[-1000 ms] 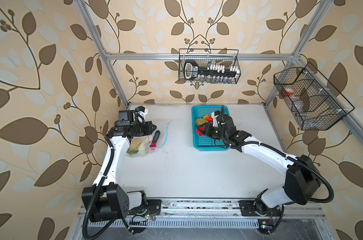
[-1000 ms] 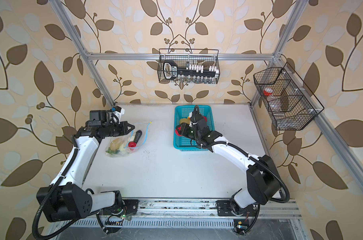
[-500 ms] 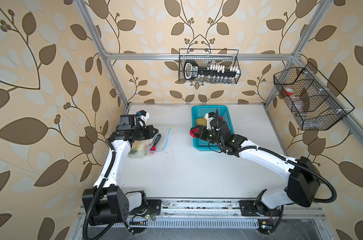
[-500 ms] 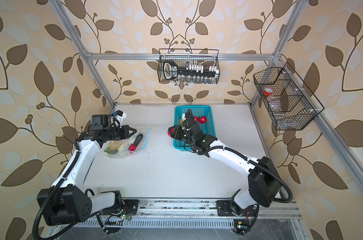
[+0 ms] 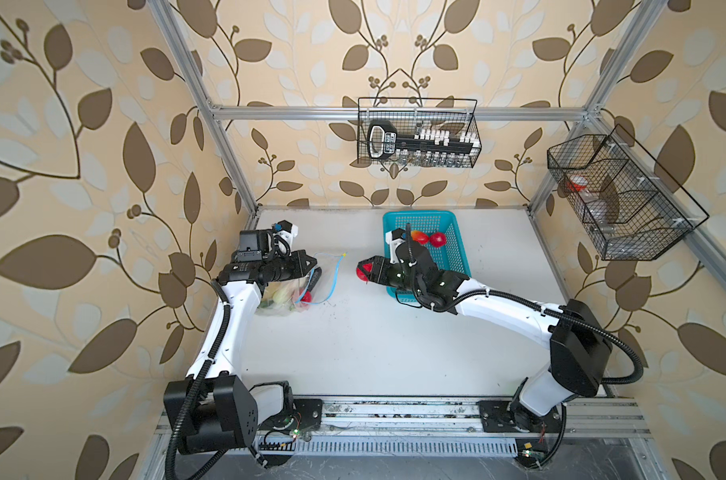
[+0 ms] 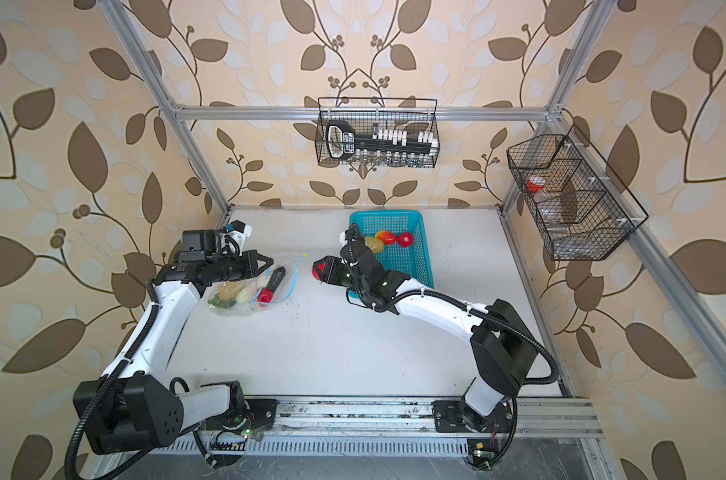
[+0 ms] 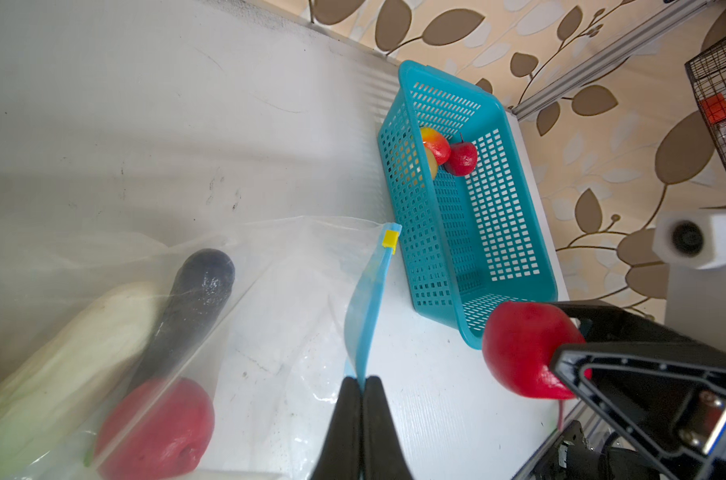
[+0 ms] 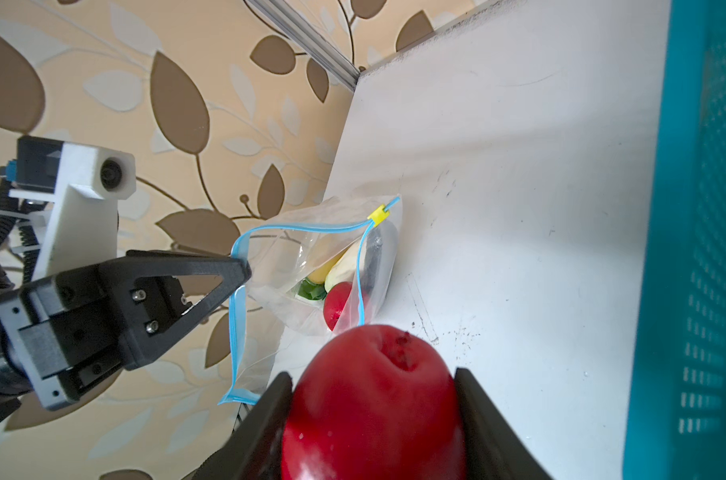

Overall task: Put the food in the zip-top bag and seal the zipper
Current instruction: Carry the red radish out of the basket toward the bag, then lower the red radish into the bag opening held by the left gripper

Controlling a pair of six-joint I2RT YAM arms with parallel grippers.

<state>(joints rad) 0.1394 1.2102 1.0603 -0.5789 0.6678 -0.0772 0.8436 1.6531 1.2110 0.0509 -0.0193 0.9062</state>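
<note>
Holding red fruit (image 8: 374, 403) clamped in our right hand (image 5: 364, 273) | left hand (image 7: 362, 384) pinches zipper (image 7: 367, 307) | risk: bag (image 8: 295, 257) mouth perhaps too narrow, fruit drops

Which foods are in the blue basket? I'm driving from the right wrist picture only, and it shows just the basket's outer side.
Observer: Three, in a top view: a round red fruit, a red-yellow fruit and a tan potato, bunched at the far end of the basket.
Operator: Is the fruit I'm holding above the bag?
Observer: No. The gripped red fruit, in the right gripper, hangs over the table, between basket and bag.
Operator: What's the dark shape inside the bag?
Observer: The left wrist view shows an eggplant, lying beside a white vegetable.
</note>
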